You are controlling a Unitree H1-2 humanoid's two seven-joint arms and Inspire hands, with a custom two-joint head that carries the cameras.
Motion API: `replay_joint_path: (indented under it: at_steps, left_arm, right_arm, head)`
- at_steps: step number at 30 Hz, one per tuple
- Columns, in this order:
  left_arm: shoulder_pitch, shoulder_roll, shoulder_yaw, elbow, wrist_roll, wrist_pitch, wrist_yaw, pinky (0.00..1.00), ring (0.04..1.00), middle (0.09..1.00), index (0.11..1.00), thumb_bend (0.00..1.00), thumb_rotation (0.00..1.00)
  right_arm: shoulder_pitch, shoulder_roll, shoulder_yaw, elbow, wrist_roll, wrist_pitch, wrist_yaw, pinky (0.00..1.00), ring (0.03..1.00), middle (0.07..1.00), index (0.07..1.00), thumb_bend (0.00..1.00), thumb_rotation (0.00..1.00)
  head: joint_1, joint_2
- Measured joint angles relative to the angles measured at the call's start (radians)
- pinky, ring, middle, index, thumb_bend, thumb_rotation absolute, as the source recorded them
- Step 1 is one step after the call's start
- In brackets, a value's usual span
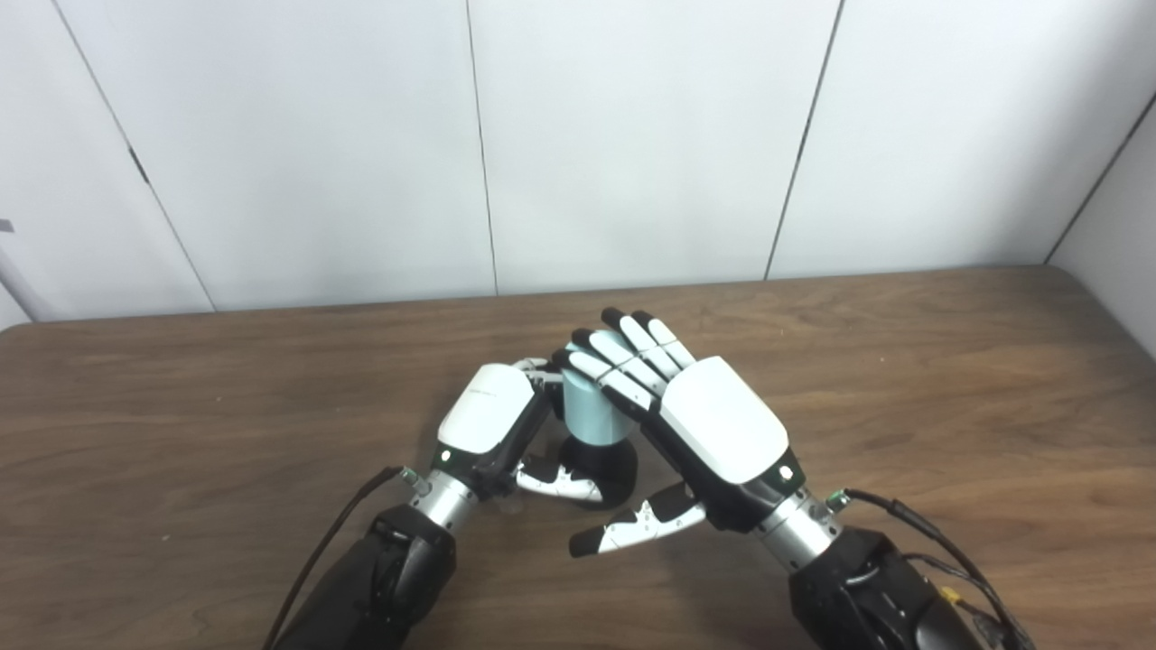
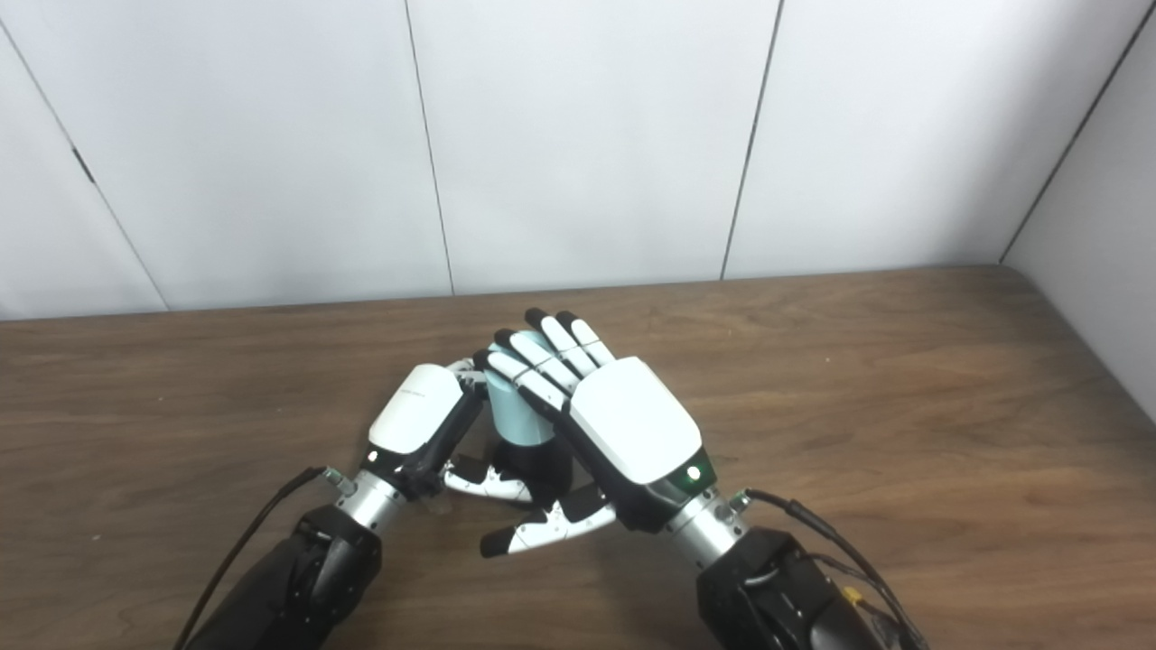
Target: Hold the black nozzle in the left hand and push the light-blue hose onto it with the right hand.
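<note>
1. Left eye view:
   - Hose (image 1: 591, 411) shows as a short, smooth, light-blue cylinder standing upright near the middle of the brown wooden table (image 1: 903, 361).
   - Nozzle (image 1: 603, 462) sits directly under it, a black, rounded base wider than the hose and resting on the table; the two parts touch, the hose on top.
   - Left hand (image 1: 488, 424) comes in from the lower left and wraps the left side of the pair. Its fingers curl around behind the hose and its thumb reaches along the foot of the nozzle, so it grips the nozzle and hose together; exactly which part the far fingers press is hidden.
   - Right hand (image 1: 713, 424) lies over the hose from the right, palm down, with straight fingers (image 1: 614, 361) resting across the top of the cylinder. Its thumb (image 1: 632, 528) sticks out low in front, clear of the nozzle. The hand is spread flat, pressing on the hose and not closed around it.

2. Right eye view:
   - Hose (image 2: 517, 417) again shows pale blue between both hands, with the nozzle (image 2: 542, 469) dark below it.
   - Left hand (image 2: 417, 420) hugs the left flank; right hand (image 2: 628, 424) covers the top and right flank.
   - White wall panels (image 2: 587, 135) stand behind the table (image 2: 903, 361).
</note>
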Motion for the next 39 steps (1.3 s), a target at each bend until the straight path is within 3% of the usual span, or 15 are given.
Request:
replay_joint_path:
  at_steps: [13, 23, 39]
  left_arm:
    - [0.0, 0.0, 0.0, 0.0, 0.0, 0.0, 0.0, 0.77, 0.513, 0.448, 0.481, 0.5, 0.0]
    - [0.001, 0.0, -0.001, 0.0, 0.0, 0.0, 0.0, 0.77, 0.512, 0.451, 0.48, 0.5, 0.0]
    - [0.003, 0.001, -0.001, -0.002, -0.001, 0.002, 0.0, 0.77, 0.514, 0.444, 0.486, 0.5, 0.0]
  right_arm:
    - [0.0, -0.001, 0.001, 0.002, 0.02, 0.001, 0.0, 1.0, 1.0, 0.906, 0.856, 0.97, 0.74]
    - [-0.002, -0.032, 0.017, 0.0, 0.022, 0.008, 0.007, 1.0, 1.0, 0.943, 0.896, 0.98, 0.82]
    - [-0.006, -0.037, 0.03, 0.0, 0.022, 0.033, 0.008, 1.0, 1.0, 0.958, 0.908, 0.99, 0.84]
  head:
    - [0.0, 0.003]
    - [-0.002, 0.003]
    - [-0.003, 0.003]
